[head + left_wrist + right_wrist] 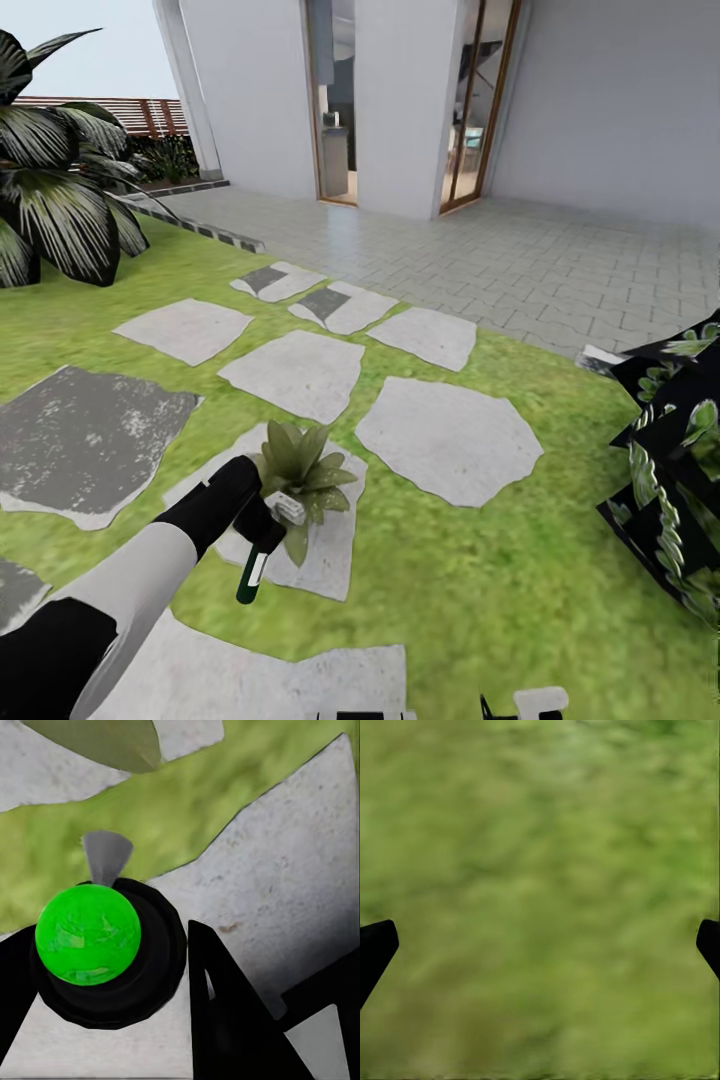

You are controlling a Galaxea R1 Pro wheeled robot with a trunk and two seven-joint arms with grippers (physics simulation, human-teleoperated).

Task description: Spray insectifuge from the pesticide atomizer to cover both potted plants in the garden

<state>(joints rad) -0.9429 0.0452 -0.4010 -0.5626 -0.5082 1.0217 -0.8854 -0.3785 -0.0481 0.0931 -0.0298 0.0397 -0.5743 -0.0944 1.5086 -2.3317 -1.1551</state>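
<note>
One pesticide atomizer [253, 577] hangs in my left gripper [262, 528], held near its sprayer top, body tilted down and toward me over a grey stepping stone [330, 560], just beside the near potted plant [300, 472]. I judge the bottle light, stiff and slick, so a hold high on the neck should keep it from slipping. My right gripper [540, 945] is spread wide over grass, holding nothing. The lawn [480, 580] looks flat; a paved terrace [560, 260] and the house lie far, a palm [50, 200] far left, a dark bush [680, 460] right.
</note>
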